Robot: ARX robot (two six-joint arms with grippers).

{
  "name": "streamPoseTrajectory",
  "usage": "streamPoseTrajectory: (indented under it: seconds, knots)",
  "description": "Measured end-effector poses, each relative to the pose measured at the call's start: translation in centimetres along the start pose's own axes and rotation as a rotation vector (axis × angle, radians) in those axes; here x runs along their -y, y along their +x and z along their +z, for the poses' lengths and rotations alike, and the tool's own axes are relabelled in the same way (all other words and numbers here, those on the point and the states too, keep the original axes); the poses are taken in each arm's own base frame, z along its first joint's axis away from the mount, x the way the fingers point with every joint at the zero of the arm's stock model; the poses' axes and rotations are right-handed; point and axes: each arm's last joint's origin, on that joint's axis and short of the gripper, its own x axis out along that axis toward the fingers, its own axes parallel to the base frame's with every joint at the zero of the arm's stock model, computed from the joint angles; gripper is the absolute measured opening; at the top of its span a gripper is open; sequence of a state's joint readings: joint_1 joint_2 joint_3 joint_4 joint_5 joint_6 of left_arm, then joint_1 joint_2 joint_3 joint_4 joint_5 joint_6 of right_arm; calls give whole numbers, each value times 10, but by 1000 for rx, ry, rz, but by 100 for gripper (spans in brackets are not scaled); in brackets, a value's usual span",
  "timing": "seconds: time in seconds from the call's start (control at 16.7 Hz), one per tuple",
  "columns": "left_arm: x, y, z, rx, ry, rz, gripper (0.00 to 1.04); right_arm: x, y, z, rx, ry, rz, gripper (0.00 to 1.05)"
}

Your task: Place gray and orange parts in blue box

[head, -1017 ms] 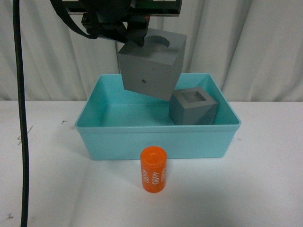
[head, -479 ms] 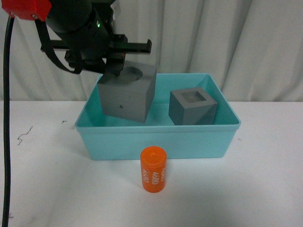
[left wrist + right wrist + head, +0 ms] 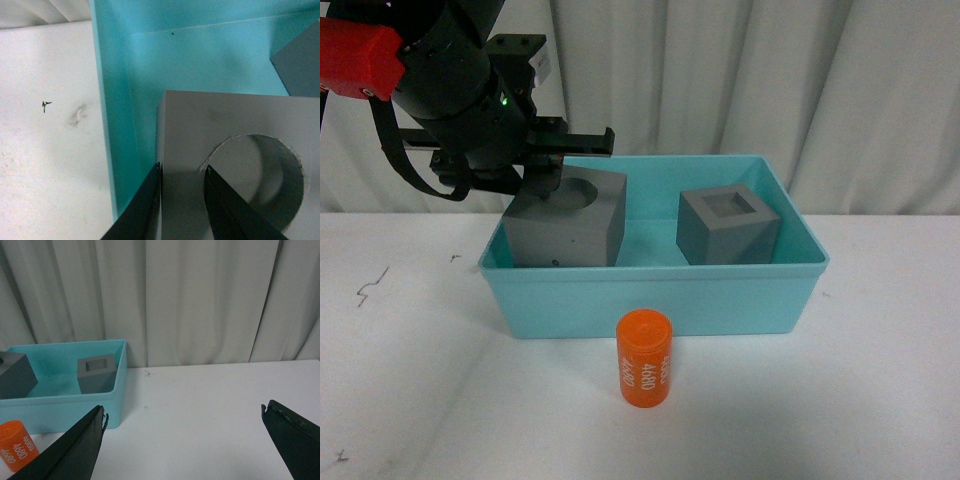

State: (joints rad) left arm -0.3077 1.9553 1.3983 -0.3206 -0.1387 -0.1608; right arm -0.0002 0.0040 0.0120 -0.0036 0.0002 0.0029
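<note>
Front view: left gripper (image 3: 548, 190) is clenched on one wall of the round-recess gray cube (image 3: 570, 232), with one finger inside the recess and one on the outer face. The cube is low in the left end of the blue box (image 3: 650, 295), close to its left wall. Its base is hidden by the front wall, so floor contact cannot be told. Square-recess gray cube (image 3: 728, 228) stands in the right end, apart from the first. Orange cylinder (image 3: 645, 358) is upright on the white table (image 3: 880, 400), just in front of the box. Right wrist view: right gripper (image 3: 183, 412) is spread wide and holds nothing.
</note>
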Motion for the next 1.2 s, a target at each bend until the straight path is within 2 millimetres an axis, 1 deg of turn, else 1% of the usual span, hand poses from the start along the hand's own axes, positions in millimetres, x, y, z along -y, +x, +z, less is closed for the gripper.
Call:
streamPoseTrajectory:
  seconds: [0.06, 0.12, 0.18, 0.24, 0.3, 0.36, 0.42, 0.48, 0.6, 0.66, 0.72, 0.78, 0.84, 0.96, 1.02, 1.08, 1.2]
  knots:
    - [0, -1, 0, 1, -1, -8, 47, 0, 0, 0, 0, 0, 0, 98]
    - [-1, -2, 1, 3, -6, -10, 58, 0, 0, 0, 0, 0, 0, 98]
    - [-3, -7, 4, 19, -13, -6, 71, 0, 0, 0, 0, 0, 0, 98]
    - [-6, -18, 6, 56, -20, -14, 81, 0, 0, 0, 0, 0, 0, 98]
    - [-7, -34, 10, 105, -26, -20, 92, 0, 0, 0, 0, 0, 0, 98]
    - [-9, -55, 15, 188, -29, -34, 100, 0, 0, 0, 0, 0, 0, 98]
    - [-11, -78, 20, 272, -36, -46, 97, 0, 0, 0, 0, 0, 0, 98]
    - [-13, -101, 22, 360, -36, -60, 98, 0, 0, 0, 0, 0, 0, 98]
    - [-17, -134, 17, 458, -22, -78, 98, 0, 0, 0, 0, 0, 0, 98]
    - [-18, -143, 10, 473, -10, -83, 98, 0, 0, 0, 0, 0, 0, 98]
    - [-19, -146, 4, 471, -8, -71, 98, 0, 0, 0, 0, 0, 0, 98]
    - [-20, -148, -2, 611, -26, -22, 93, 0, 0, 0, 0, 0, 0, 98]
    - [-30, -152, -19, 756, -48, 47, 80, 0, 0, 0, 0, 0, 0, 98]
    - [-54, -156, -61, 883, -71, 85, 57, 0, 0, 0, 0, 0, 0, 98]
    - [-63, -155, -80, 894, -74, 97, 44, 0, 0, 0, 0, 0, 0, 98]
    - [-67, -151, -101, 874, -65, 87, 31, 0, 0, 0, 0, 0, 0, 98]
    - [-75, -149, -130, 858, -57, 75, 8, 0, 0, 0, 0, 0, 0, 98]
